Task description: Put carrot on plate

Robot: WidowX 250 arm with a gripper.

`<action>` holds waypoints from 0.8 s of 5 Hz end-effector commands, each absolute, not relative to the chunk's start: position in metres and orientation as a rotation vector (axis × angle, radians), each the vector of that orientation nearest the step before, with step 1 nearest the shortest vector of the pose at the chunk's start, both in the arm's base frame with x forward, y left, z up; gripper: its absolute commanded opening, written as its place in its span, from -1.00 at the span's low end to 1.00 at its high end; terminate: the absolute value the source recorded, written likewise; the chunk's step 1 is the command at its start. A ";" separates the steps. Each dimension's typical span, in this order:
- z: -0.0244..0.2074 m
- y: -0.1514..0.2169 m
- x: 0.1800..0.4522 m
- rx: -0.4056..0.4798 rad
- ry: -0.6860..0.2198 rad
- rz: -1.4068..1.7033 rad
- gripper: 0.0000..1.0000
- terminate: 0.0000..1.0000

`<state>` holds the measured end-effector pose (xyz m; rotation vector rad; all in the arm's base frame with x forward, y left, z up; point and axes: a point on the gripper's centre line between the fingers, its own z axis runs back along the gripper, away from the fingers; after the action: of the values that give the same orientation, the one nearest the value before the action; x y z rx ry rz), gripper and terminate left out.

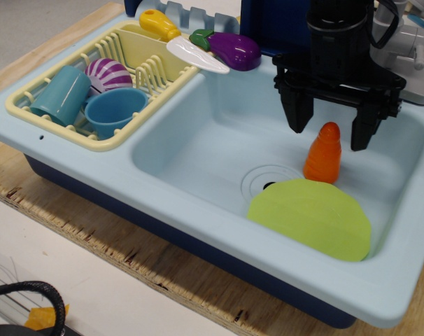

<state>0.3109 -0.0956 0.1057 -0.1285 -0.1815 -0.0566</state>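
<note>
Gripper (330, 129) wide, jaws straddling tip of carrot (322, 154); carrot upright in sink (198, 140), at far edge of plate (311, 218)

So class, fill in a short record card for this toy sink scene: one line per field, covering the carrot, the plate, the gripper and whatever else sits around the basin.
carrot: orange carrot stands upright in the sink basin, at the far edge of the plate
plate: lime-green plate lies in the basin, nothing on it
gripper: gripper open, one finger on each side of the carrot's tip
sink: light blue sink
dish rack: yellow dish rack holds two blue cups
eggplant: purple eggplant on the sink's back rim
</note>
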 end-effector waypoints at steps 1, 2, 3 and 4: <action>0.101 -0.094 0.310 -0.165 -0.171 -0.043 1.00 -1.00; 0.099 -0.091 0.308 -0.162 -0.154 -0.039 1.00 -1.00; 0.095 -0.090 0.305 -0.127 -0.166 -0.025 -1.00 -1.00; 0.092 -0.091 0.306 -0.139 -0.156 -0.025 -1.00 -1.00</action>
<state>0.3014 -0.0909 0.0861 -0.1228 -0.1269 -0.0104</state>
